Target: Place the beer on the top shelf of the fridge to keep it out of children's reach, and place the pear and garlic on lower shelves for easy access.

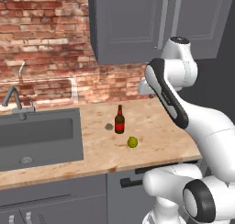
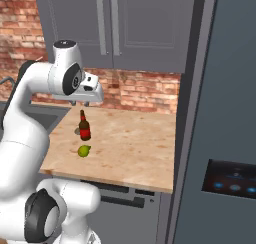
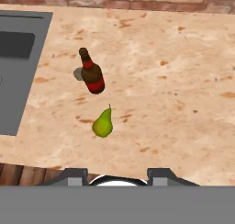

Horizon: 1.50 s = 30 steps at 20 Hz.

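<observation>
Hand view looked down on the tabletop (image 3: 183, 81) from well above, and the three items sat in a loose cluster near its middle. The beer (image 3: 92, 71) stood upright with the garlic (image 3: 78, 74) just beside it on the sink side, mostly in view, while the pear (image 3: 103, 123) lay a little nearer the front edge, apart from both. They were grouped that way, I would judge, as a starting layout: each free-standing, nothing leaning on anything, so any one could be taken without disturbing the others.

The hand (image 3: 117, 178) hung high over the front edge of the tabletop, its two finger tips parted about halfway with nothing between them — it held nothing. In the right base view the hand (image 2: 96, 100) hovered above and in front of the beer (image 2: 84, 126), well clear of it, with the pear (image 2: 84, 150) below on the wood.

The fridge (image 2: 220, 138) stood at the right end of the tabletop with its door shut, so the shelves were hidden. That matters: the door would probably have to be opened before anything went inside.

In the left base view the beer (image 1: 120, 120), garlic (image 1: 109, 126) and pear (image 1: 132, 142) sat between the sink (image 1: 36, 136) and the arm — none yet moved toward the fridge.
</observation>
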{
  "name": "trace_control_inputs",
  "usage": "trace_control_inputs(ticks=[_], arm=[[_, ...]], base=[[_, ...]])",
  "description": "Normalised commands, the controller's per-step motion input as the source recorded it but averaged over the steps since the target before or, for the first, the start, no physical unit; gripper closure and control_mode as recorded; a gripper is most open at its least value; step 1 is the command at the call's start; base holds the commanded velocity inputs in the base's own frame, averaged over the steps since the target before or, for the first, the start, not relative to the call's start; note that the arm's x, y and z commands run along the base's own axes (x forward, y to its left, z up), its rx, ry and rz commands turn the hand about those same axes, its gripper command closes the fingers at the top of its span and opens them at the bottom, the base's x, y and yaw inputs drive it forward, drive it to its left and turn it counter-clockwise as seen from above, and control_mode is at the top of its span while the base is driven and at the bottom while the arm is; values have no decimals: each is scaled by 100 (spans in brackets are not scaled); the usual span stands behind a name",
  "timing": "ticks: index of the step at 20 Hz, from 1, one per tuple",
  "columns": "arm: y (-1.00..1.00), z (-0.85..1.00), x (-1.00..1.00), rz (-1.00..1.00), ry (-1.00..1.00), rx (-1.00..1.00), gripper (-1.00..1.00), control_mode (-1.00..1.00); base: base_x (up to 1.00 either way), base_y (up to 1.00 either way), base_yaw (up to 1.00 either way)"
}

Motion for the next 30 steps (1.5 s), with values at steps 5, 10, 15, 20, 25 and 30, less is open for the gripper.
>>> trace_control_inputs(ticks=[5,10,15,20,25,30], arm=[[10,-28,0,0,0,0,-100,-100],[50,-53,-12,0,0,0,-100,-100],[67,-62,0,0,4,-1,-100,-100],[18,-53,1,0,9,0,-100,-100],[0,-45,9,-3,11,0,-100,-100],[-11,-31,0,-9,6,0,-100,-100]], base=[[0,0,0],[0,0,0],[0,0,0],[0,0,0],[0,0,0],[0,0,0]])
